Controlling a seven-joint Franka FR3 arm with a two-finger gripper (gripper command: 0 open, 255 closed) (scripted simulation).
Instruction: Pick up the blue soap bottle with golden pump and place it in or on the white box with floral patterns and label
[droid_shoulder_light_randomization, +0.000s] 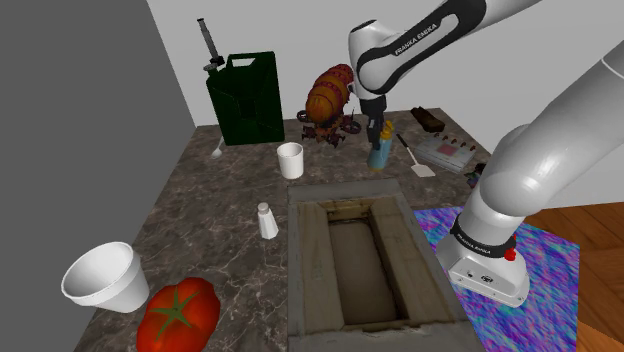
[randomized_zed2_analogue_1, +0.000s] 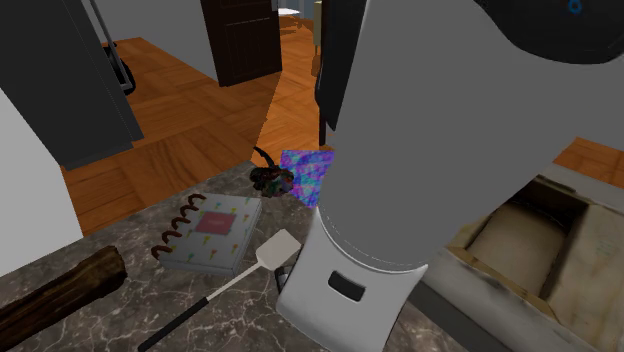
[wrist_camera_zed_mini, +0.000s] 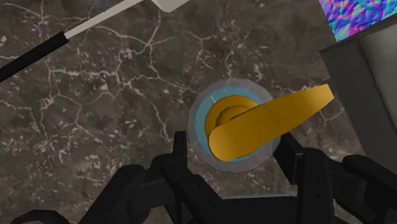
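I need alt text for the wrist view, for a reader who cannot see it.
Seen from above, a blue soap bottle with a golden pump stands on a dark marbled counter, between the open black fingers of the tool. A spatula lies farther off.

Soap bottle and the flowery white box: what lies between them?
A white spatula lies between the soap bottle and the white box, as the shoulder view shows.

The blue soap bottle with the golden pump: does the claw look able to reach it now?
Probably yes. The claw hangs right above the soap bottle, fingers open on either side of its golden pump, with nothing between. The spatula lies apart on the counter.
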